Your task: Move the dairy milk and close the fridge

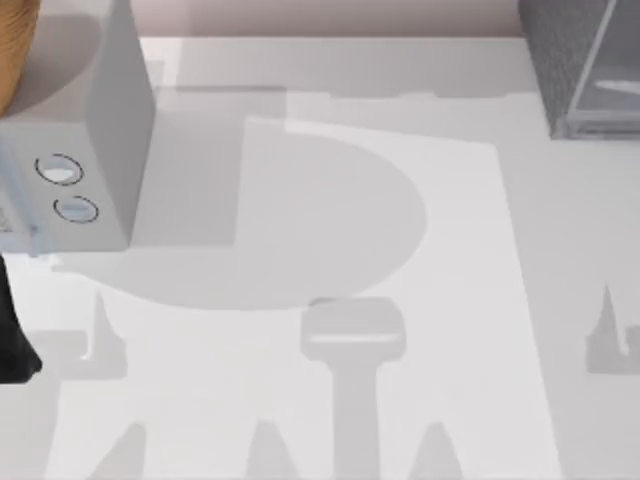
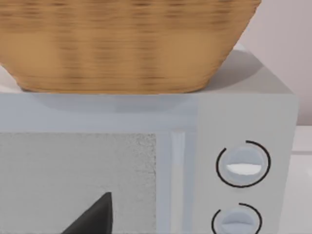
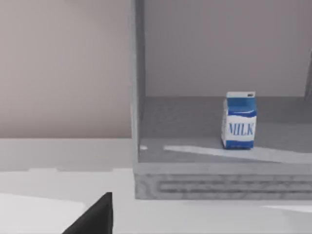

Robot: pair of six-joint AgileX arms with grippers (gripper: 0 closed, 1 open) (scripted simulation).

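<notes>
The dairy milk (image 3: 239,120) is standing upright inside the open fridge (image 3: 204,185), on its floor. I am aiming my right arm at the fridge, with the carton right of centre in its wrist view. I cannot tell how either arm's fingers are set.

Fridge (image 1: 580,60) running off the top view's upper right corner, its door panel (image 1: 615,80) lying partly out of frame. Microwave (image 1: 80,160) and wicker basket (image 1: 15,50) being cut by the left edge. Dark finger (image 3: 95,217) and another (image 2: 92,217) showing as tips only, jaw state being indeterminable.
</notes>
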